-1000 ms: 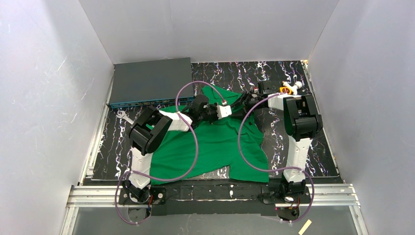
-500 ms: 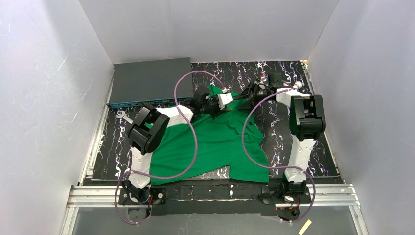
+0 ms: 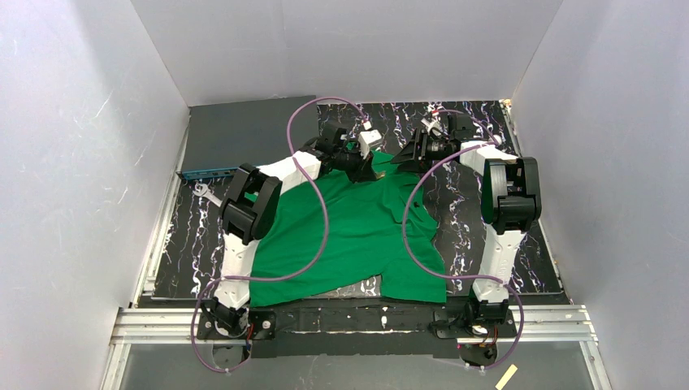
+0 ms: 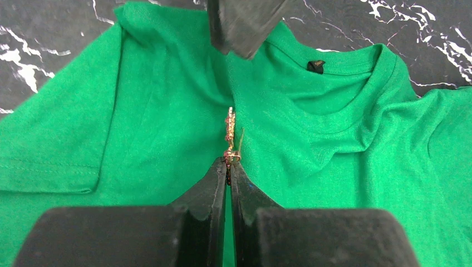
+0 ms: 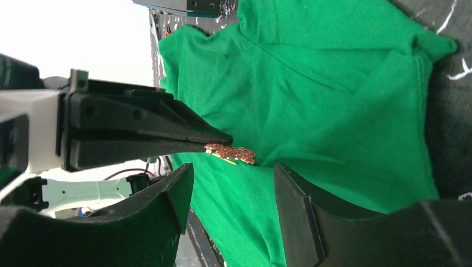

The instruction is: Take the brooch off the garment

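Note:
The green garment (image 3: 357, 236) lies spread on the mat, collar towards the right. The brooch (image 4: 229, 130) shows edge-on as a thin red and gold strip. My left gripper (image 4: 229, 162) is shut on its near end, just above the cloth beside the collar (image 4: 345, 67). In the right wrist view the brooch (image 5: 231, 152) sticks out from the left fingers (image 5: 167, 130), its far end touching a fold of the garment (image 5: 334, 83). My right gripper (image 5: 232, 169) is open, its jaws on either side of the brooch and just short of it. I cannot tell whether the pin passes through the cloth.
A flat grey box (image 3: 244, 134) lies at the back left, close behind the left arm. The black marbled mat (image 3: 487, 203) covers the table, and white walls stand on three sides. Purple cables loop over the garment from both arms.
Both wrists have moved towards the back of the table and now meet beside the collar. The right gripper has turned to face the left gripper.

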`<state>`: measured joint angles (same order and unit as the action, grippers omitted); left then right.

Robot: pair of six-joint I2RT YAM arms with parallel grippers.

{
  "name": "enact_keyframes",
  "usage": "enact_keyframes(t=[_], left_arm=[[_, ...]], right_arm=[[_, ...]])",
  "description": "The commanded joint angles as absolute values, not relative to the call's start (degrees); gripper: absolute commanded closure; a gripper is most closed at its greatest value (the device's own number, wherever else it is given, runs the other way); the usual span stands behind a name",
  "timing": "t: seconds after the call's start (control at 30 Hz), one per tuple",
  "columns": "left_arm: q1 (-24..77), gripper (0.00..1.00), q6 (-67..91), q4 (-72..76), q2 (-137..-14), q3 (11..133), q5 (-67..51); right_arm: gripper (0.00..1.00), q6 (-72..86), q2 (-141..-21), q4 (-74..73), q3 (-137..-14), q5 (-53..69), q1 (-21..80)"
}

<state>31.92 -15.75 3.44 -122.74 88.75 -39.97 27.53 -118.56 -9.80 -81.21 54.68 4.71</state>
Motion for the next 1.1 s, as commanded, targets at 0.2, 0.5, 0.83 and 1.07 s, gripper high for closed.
enact_keyframes(t=[0.2, 0.5, 0.83, 1.07], left_arm=[[29.01, 1.0, -8.45, -5.91, -127.0, 95.99, -50.1], [27.98, 1.0, -5.9, -6.96, -129.03, 98.21, -53.18], [27.44, 1.0, -3.05, -5.81, -129.91, 98.89, -55.11], [26.99, 1.0, 0.35, -3.83, -130.54, 98.85, -56.17]], right_arm=[[0.38, 21.18, -120.37, -3.7, -83.3, 57.08, 7.27], [0.44, 16.94, -123.65, -4.57, -85.56, 58.96, 8.54], [0.45, 15.64, -123.72, -5.0, -83.12, 61.51, 9.81], [0.47, 15.64, -124.36, -4.84, -83.07, 63.02, 10.31]])
